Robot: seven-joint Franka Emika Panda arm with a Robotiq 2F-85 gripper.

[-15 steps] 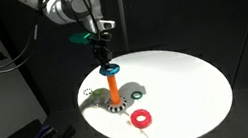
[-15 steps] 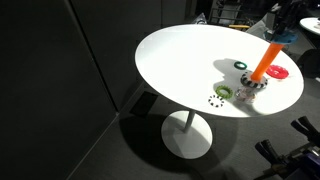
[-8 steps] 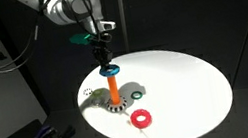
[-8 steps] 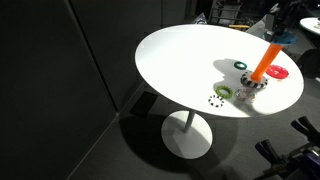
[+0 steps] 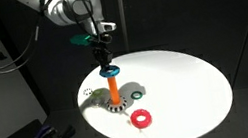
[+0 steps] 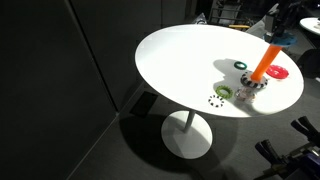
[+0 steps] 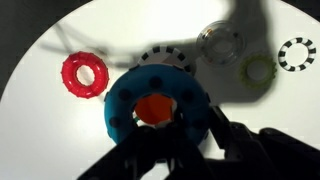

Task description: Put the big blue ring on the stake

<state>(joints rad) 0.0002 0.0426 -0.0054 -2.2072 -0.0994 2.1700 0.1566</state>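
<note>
Over the last 1 s we see no shift: the blue ring (image 5: 110, 71) stays at the top of the stake (image 5: 114, 91), whose orange tip shows through the hole in the wrist view. The end effector (image 5: 103, 60) is narrowly closed and pinches the ring's rim. We judge it threaded but unreleased.

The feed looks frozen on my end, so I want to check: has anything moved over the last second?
Nothing visibly changed. The hand holds the big blue ring at the top of the stake, just as before. The red ring and the small green ring lie where they were on the table.
</note>
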